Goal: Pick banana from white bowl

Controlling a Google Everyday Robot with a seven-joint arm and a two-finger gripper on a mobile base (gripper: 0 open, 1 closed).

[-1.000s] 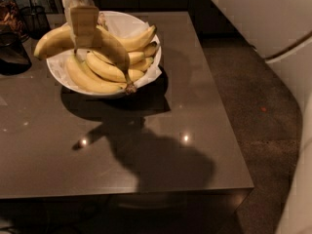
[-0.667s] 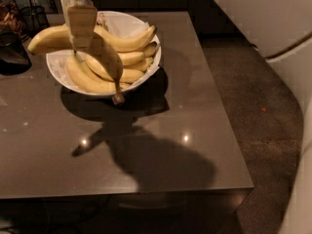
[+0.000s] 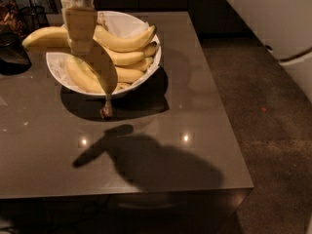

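The banana (image 3: 43,37) is long, strongly curved and yellow. Its dark stem tip (image 3: 106,112) hangs in front of the white bowl (image 3: 155,66), and its other end sticks out to the left. My gripper (image 3: 81,32) comes down from the top left and is shut on the banana's middle, holding it above the bowl. Several shorter bananas (image 3: 126,39) lie in the bowl at the far left of the grey table (image 3: 161,130).
A dark wire-mesh cup (image 3: 10,57) stands at the left edge beside the bowl. The robot's white body (image 3: 273,18) fills the upper right. The table's right edge borders dark carpet (image 3: 273,145). The arm's shadow lies on the table's front.
The banana was already out of the pile in the gripper's hold. Its left end swung further left and its stem tip now hangs lower in view, past the bowl's front rim.
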